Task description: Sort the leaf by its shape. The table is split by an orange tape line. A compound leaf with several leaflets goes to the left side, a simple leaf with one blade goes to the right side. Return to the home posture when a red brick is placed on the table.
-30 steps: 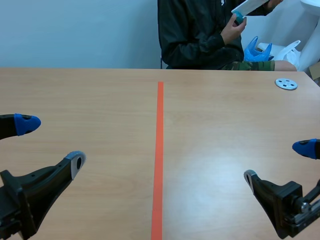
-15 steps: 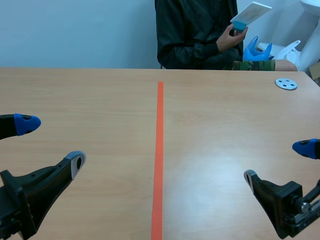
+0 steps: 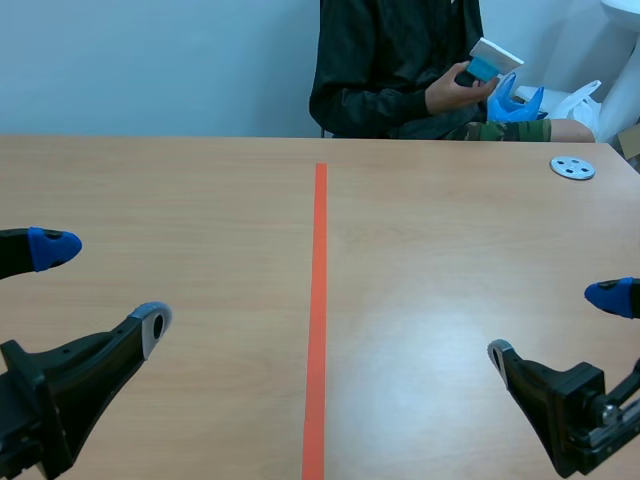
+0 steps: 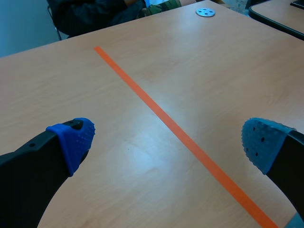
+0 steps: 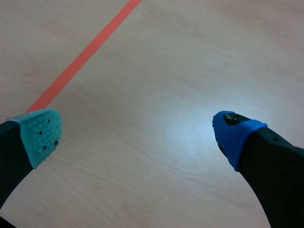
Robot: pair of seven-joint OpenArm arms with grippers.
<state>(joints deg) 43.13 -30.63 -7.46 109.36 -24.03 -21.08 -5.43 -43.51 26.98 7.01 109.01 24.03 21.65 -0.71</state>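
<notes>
No leaf and no red brick show on the table in any view. The orange tape line (image 3: 319, 300) runs down the middle of the wooden table (image 3: 440, 260). My left gripper (image 3: 100, 285) rests low at the near left, open, with nothing between its fingers; in its wrist view the left gripper (image 4: 168, 140) frames the tape line (image 4: 180, 135). Low at the near right, my right gripper (image 3: 555, 325) stands open and holds nothing; the right gripper (image 5: 135, 130) hovers over bare wood with the tape line (image 5: 80, 59) ahead of it.
A person in a dark jacket (image 3: 390, 70) sits across the table, a hand (image 3: 450, 95) holding a white and blue object (image 3: 487, 62). A small grey disc (image 3: 572, 167) lies at the table's far right; the same disc (image 4: 205, 12) shows far ahead in the left wrist view.
The person has lowered the white object toward the lap and shifted slightly. Neither arm has moved.
</notes>
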